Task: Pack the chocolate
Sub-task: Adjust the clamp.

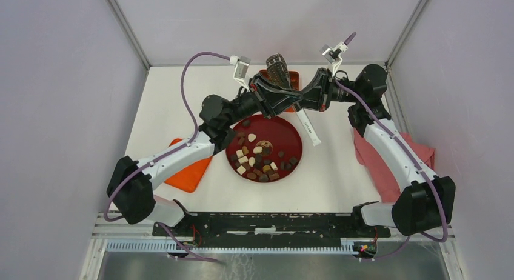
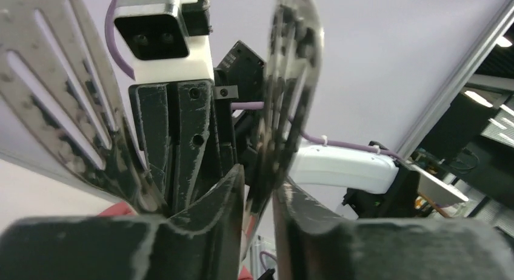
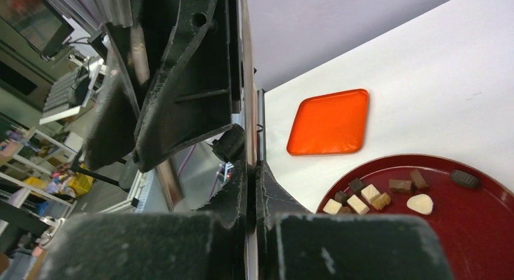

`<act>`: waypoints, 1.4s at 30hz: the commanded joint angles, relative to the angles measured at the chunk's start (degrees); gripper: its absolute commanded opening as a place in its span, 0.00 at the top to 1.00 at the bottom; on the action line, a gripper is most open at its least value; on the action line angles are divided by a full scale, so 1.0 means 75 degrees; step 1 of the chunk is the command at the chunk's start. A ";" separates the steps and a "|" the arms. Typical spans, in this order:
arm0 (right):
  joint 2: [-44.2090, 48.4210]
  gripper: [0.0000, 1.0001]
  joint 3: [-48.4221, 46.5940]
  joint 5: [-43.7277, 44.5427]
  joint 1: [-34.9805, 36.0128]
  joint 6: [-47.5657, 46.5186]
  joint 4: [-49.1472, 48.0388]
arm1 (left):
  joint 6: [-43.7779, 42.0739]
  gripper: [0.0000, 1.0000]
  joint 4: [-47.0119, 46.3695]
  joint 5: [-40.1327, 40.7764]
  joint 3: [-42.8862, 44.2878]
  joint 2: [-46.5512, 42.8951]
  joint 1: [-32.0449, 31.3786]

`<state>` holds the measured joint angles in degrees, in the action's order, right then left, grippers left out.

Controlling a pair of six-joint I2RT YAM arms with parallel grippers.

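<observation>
The chocolate [image 1: 257,159] lies as several dark, tan and cream pieces on a red plate [image 1: 292,134]; the right wrist view shows the pieces [image 3: 370,195] too. Metal slotted tongs [image 1: 277,68] with a white handle hang in the air behind the plate, between both arms. My left gripper [image 1: 283,97] has its fingers closed around one edge-on tong blade [image 2: 291,80], and the other blade [image 2: 54,92] fans out to the left. My right gripper [image 1: 305,101] is shut on the thin handle strip, seen at the gripper [image 3: 251,177].
A flat orange lid [image 1: 191,171] lies left of the plate, under the left arm. An orange box [image 1: 292,79] sits behind the grippers, mostly hidden. A pink cloth [image 1: 388,156] lies at the right under the right arm. Walls close in on three sides.
</observation>
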<state>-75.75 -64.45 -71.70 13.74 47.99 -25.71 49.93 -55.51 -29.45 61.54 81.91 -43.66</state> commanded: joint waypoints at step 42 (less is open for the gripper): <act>0.0310 0.02 -0.1029 -0.0362 0.0086 -0.1071 0.0549 | 0.0440 0.98 -0.2413 0.0419 -0.0645 -0.0500 0.0499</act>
<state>-76.82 -71.26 -70.11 18.90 38.35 -14.50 56.03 -72.79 -20.73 55.44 81.62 -41.32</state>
